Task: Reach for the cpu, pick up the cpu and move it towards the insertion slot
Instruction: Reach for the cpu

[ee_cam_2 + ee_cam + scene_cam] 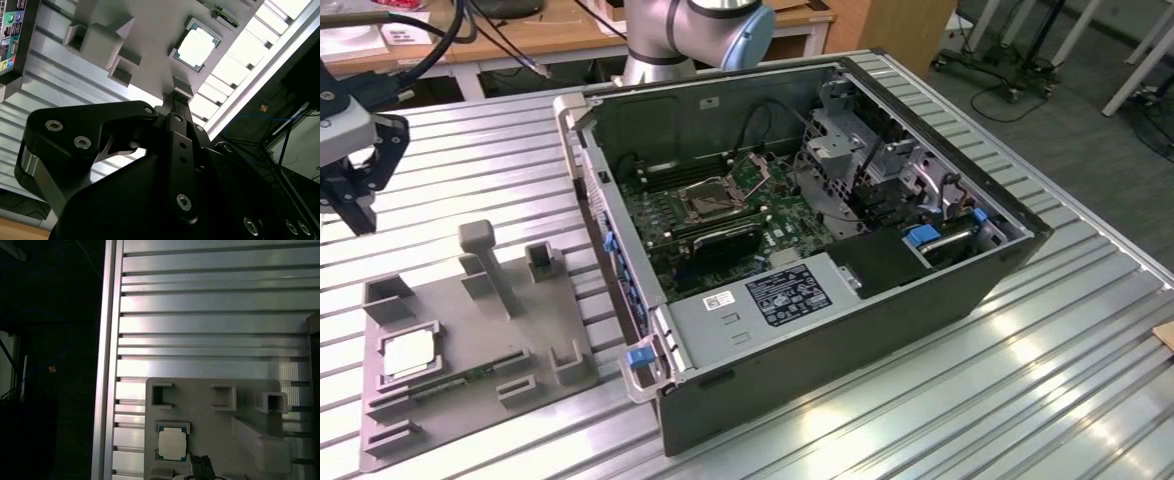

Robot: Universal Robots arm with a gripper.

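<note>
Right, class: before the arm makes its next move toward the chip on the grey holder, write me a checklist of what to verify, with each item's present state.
1. Small square silver-topped cpu lies flat in its pocket on the grey plastic holder: ok.
2. Nothing lies on top of the cpu: ok.
3. Black tool touching the cpu: not ok; it hangs in the air, apart from it.
4. Black computer case stands open over the square metal-framed insertion slot: ok.
5. Slot's dark centre free of debris: cannot tell.
</note>
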